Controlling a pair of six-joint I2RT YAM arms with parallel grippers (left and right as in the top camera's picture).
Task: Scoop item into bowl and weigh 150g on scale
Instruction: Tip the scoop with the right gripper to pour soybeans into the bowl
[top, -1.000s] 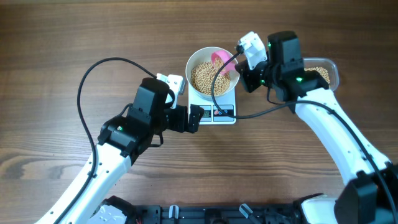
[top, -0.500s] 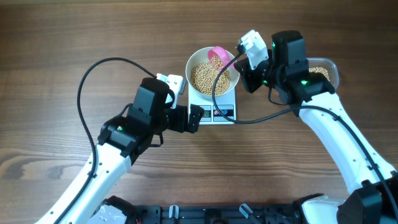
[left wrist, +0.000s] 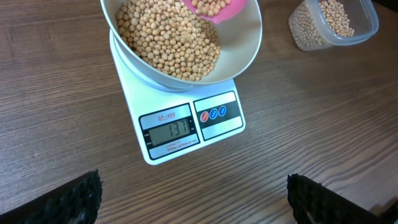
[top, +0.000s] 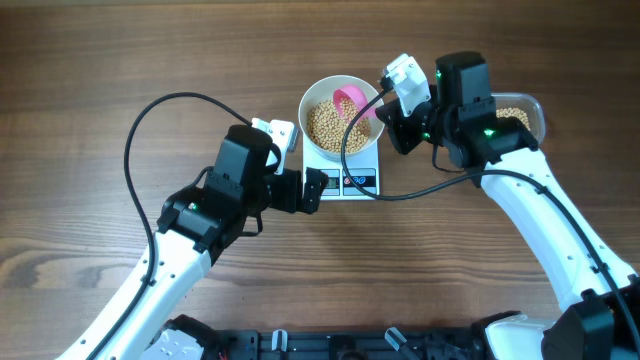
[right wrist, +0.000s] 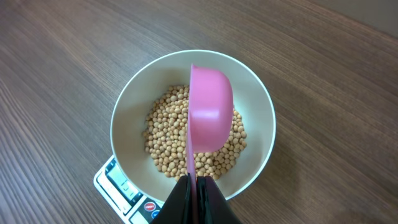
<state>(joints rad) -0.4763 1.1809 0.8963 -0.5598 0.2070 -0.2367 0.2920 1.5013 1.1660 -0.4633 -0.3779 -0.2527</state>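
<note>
The white bowl sits on the small white scale and holds a heap of tan beans. In the left wrist view the scale's display reads 137. My right gripper is shut on the thin handle of a pink scoop, which hangs over the bowl, rolled onto its side. Some beans still lie in the scoop. My left gripper stands open just in front of the scale, with nothing between its fingers.
A clear plastic tub with more beans stands right of the scale, partly hidden behind the right arm; it also shows as the tub in the left wrist view. Black cables arc over the wooden table near both arms.
The right wrist has shifted slightly right, and the pink scoop has turned a little over the bowl. The left arm has not moved.
</note>
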